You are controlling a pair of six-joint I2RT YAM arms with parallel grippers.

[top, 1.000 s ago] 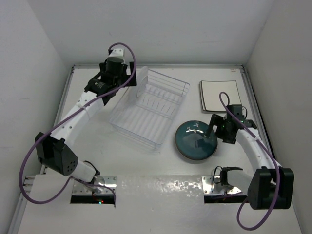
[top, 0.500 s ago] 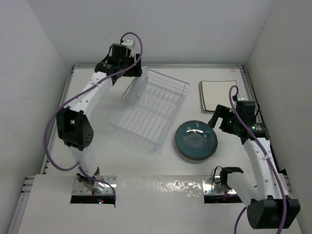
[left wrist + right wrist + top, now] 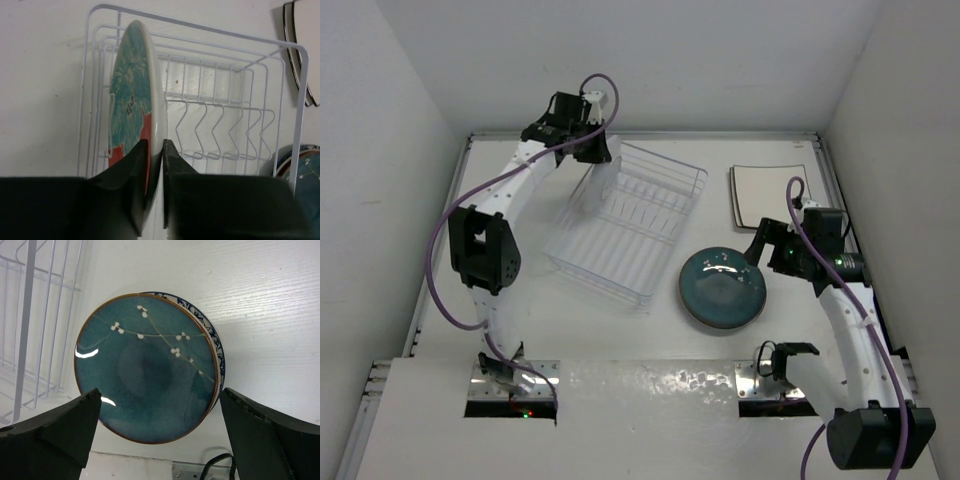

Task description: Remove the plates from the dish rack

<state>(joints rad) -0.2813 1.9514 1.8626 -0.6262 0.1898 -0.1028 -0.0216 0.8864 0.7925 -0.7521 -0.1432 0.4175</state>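
1. Because the red-and-teal plate (image 3: 132, 95) stands on edge between the prongs at the far left end of the dish rack (image 3: 610, 250), the left gripper (image 3: 155, 146) takes it by the rim. Its two fingers sit narrow, one against each face, nipping the plate's edge.
2. That pinch makes sense to me: an upright plate offers little else to hold, and a grip on the rim lets it be drawn straight out of its slot.
3. Every other slot I can see in the rack is bare, so this looks like the last plate to come out.
4. Just right of the rack's near corner, a teal plate (image 3: 145, 365) lies flat on a blue-patterned plate (image 3: 212, 335), whose rim peeks out on one side. Stacking keeps the round ones in one spot on the table (image 3: 570, 330).
5. Above that stack hangs the right gripper (image 3: 160, 394), fingers spread wide with nothing between them, touching neither plate as far as I can judge.
6. At the far right, well apart from the rack, the square cream plates (image 3: 772, 195) lie flat together, apparently sorted by shape.
7. The left hold is thin and off-centre, so I would expect the plate to swing or catch a prong unless it is lifted slowly and straight.
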